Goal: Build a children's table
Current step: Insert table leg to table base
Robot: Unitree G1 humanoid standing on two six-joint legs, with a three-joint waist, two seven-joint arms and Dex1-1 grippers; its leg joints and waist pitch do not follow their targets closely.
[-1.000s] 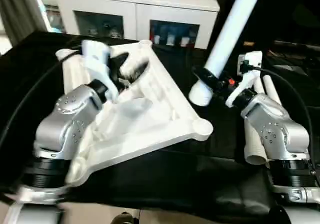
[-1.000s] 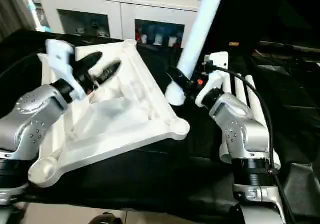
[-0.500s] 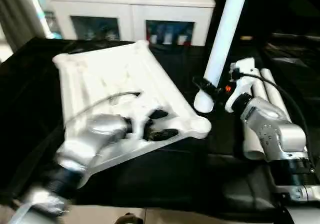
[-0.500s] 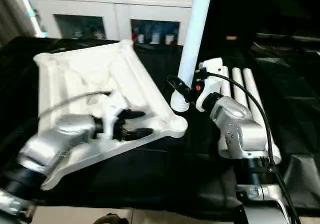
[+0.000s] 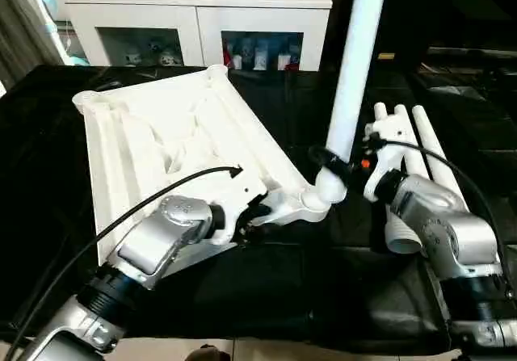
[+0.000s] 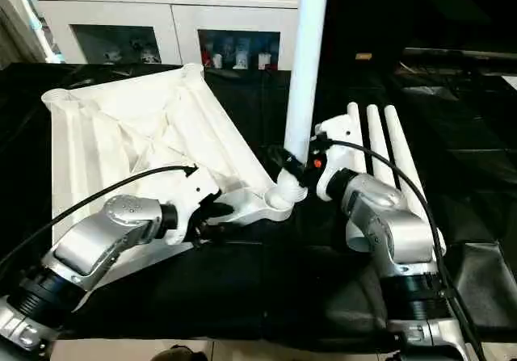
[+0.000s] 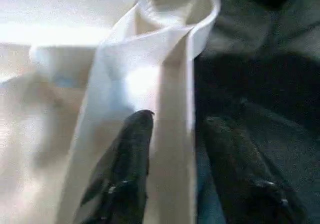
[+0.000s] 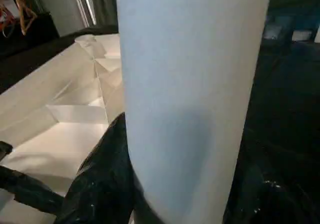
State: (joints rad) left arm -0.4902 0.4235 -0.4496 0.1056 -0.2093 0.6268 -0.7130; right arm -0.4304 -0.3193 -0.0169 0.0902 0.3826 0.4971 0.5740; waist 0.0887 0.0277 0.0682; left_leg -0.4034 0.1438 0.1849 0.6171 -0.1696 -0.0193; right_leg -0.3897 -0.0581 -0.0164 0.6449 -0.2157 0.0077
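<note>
The children's table top (image 5: 161,135) lies upside down on the black cloth, ribs facing up. My left gripper (image 5: 257,213) is at its near rim, just short of the near right corner socket (image 7: 177,3). One black finger (image 7: 130,154) rests inside the rim and the other sits outside, with a thin gap showing. My right gripper (image 5: 339,163) is shut on a white leg (image 5: 355,62) that stands almost upright. The leg's lower end (image 5: 329,185) sits at that corner socket. In the right wrist view the leg (image 8: 190,83) lies between the two fingers.
Three spare legs (image 5: 408,155) lie side by side on the cloth behind my right arm. A white cabinet (image 5: 194,6) with glass doors stands beyond the work table's far edge. A black cable (image 5: 137,207) runs along my left forearm over the top.
My left arm swung from over the far part of the top down to its near rim, and its fingers narrowed. The right gripper stood the leg more upright and brought its end to the corner socket.
</note>
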